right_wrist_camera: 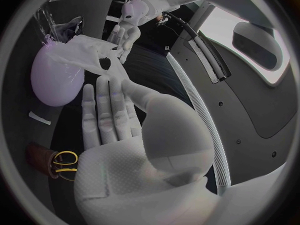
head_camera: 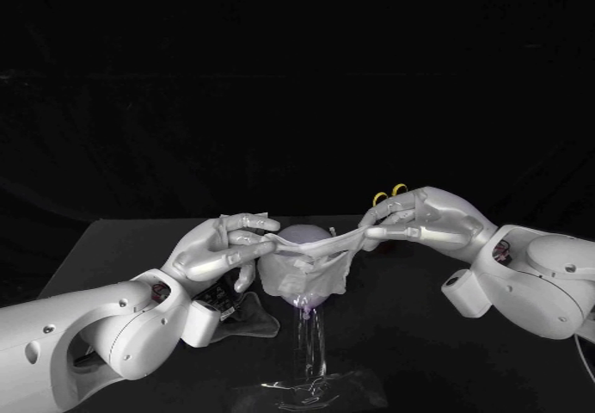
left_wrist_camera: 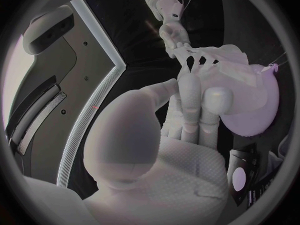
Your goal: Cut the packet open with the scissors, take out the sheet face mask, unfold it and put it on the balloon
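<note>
While taut, mask (head_camera: 316,262) in left hand (head_camera: 226,248)

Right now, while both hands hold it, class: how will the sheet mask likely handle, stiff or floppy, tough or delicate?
Probably floppy: the sheet mask hangs in folds over the balloon between the left hand and right hand. Likely delicate: its pulled upper edge thins to a strip beside cut-outs. It may cling, since it follows the balloon's curve.
</note>
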Controlling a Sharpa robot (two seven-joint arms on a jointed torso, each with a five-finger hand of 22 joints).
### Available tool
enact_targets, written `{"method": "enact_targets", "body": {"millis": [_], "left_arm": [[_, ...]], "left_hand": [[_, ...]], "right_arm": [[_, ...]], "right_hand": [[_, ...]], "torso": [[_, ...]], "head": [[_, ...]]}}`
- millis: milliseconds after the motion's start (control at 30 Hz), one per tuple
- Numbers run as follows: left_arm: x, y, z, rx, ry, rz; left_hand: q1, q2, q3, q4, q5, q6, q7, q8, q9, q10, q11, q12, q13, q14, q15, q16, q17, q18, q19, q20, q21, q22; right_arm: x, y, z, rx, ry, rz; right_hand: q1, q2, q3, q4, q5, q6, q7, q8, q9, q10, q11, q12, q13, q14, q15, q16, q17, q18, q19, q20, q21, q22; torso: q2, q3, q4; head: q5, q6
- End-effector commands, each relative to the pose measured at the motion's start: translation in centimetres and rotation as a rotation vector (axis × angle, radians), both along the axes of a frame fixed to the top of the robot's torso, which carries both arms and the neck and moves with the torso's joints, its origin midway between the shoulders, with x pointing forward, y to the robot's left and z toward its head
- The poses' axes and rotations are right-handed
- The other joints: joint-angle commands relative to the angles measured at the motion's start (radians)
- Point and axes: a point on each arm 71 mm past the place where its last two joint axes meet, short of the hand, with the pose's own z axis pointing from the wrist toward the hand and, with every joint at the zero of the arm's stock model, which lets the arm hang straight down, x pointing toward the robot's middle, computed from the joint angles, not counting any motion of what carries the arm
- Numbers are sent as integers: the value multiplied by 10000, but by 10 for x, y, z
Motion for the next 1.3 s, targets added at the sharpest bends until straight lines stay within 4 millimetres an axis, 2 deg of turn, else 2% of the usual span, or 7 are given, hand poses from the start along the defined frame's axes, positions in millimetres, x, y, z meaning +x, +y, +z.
{"method": "enact_targets", "body": {"millis": [33, 167, 267, 400, 467, 900, 1300], "left_arm": [[6, 1, -2, 17, -219, -21], [17, 3, -7, 173, -190, 214], [25, 4, -11, 273, -162, 376], [35, 3, -15, 429, -165, 589], [40, 3, -17, 535, -167, 708], [58, 2, -25, 1302, -293, 1148], [64, 4, -27, 1461, -394, 1392]], "left_hand": [[15, 59, -2, -55, 49, 80, 22, -52, -13, 204, -76, 21, 15, -20, -80, 49, 15, -46, 33, 36, -7, 13], [6, 56, -8, -54, 49, 95, 27, -61, -19, 207, -76, 15, 14, -21, -77, 50, 15, -47, 29, 41, -4, 17], [6, 55, -9, -54, 49, 96, 27, -61, -20, 207, -76, 15, 14, -21, -77, 50, 15, -47, 29, 41, -4, 16], [-2, 54, -15, -51, 49, 113, 28, -67, -24, 211, -77, 11, 13, -22, -75, 50, 15, -48, 28, 45, 3, 26], [-2, 54, -15, -51, 49, 113, 28, -67, -24, 211, -77, 11, 13, -22, -75, 50, 15, -48, 28, 45, 3, 26], [59, 132, 45, -104, 50, 244, 65, -209, -116, -10, -42, -214, -53, -32, -51, 63, 8, -32, -36, 71, 17, 19], [62, 182, 167, -157, 49, 345, 123, -345, -207, -423, 46, -598, -133, -42, 10, 92, -1, -15, -113, 121, 28, -16]], "right_arm": [[3, 2, -7, -60, -34, 155], [11, 3, -19, -149, 79, -33], [18, 4, -25, -224, 83, -206], [28, 4, -33, -338, 102, -429], [33, 4, -38, -405, 126, -515], [60, 11, -52, -788, -68, -1184], [85, 9, -52, -1099, -285, -1720]], "right_hand": [[80, -14, 41, -12, 40, 90, -6, 54, 8, -2, -53, -16, 13, 85, -11, -58, 14, 152, -74, 24, 63, 9], [78, -14, 39, -11, 40, 91, -5, 53, 8, -2, -52, -15, 13, 87, -11, -59, 15, 152, -76, 24, 66, 14], [78, -14, 39, -11, 40, 91, -5, 53, 8, -2, -52, -15, 13, 87, -11, -59, 15, 152, -76, 24, 66, 14], [74, -14, 36, -9, 40, 91, -4, 53, 8, -1, -51, -15, 13, 89, -10, -59, 17, 151, -78, 25, 68, 18], [70, -12, 34, -6, 40, 92, -4, 52, 8, 0, -50, -15, 14, 91, -9, -60, 19, 151, -79, 26, 70, 23], [66, -9, 33, -2, 40, 92, -3, 51, 7, -1, -49, -16, 14, 93, -8, -61, 21, 150, -83, 26, 73, 30], [61, -5, 33, 2, 40, 93, -4, 50, 7, 1, -49, -16, 14, 99, -7, -62, 25, 151, -86, 26, 78, 40]], "torso": [[7, 6, -5], [-8, 8, -10], [-7, 10, -1], [14, 8, -4], [30, 15, -23], [16, 8, -9], [19, 9, -4]], "head": [[-10, -163], [8, -384], [4, -401], [16, -489], [33, -520], [24, -599], [26, -584]]}}
